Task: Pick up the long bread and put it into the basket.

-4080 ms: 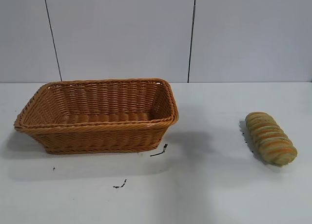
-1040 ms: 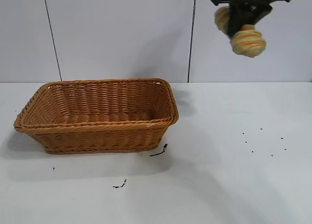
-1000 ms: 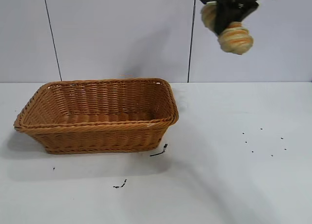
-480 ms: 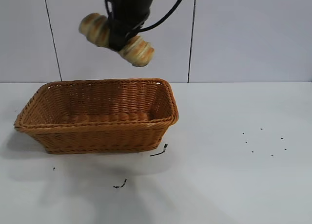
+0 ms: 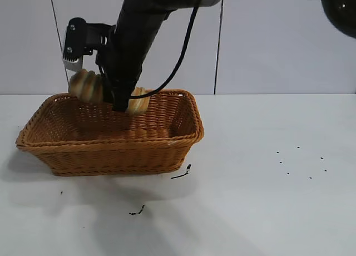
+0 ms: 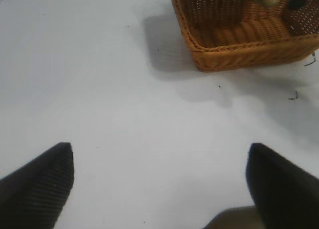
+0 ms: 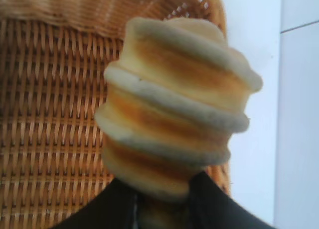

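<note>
Exterior view, right end effector (image 5: 118, 97) gripping long bread (image 5: 86, 85) above basket (image 5: 111, 150)

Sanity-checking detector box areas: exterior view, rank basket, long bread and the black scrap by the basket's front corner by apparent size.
1. the basket, clearly largest.
2. the long bread, partly hidden by the right tool clamped around its middle, so its visible area is understated.
3. the black scrap, a thin sliver on the table.

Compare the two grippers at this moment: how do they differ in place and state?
The right gripper is shut on the long bread, low over the basket; the left gripper is open and holds nothing. The right one hangs above the basket's inside; the left one is over bare table, off to the basket's side. Both have dark fingers.
</note>
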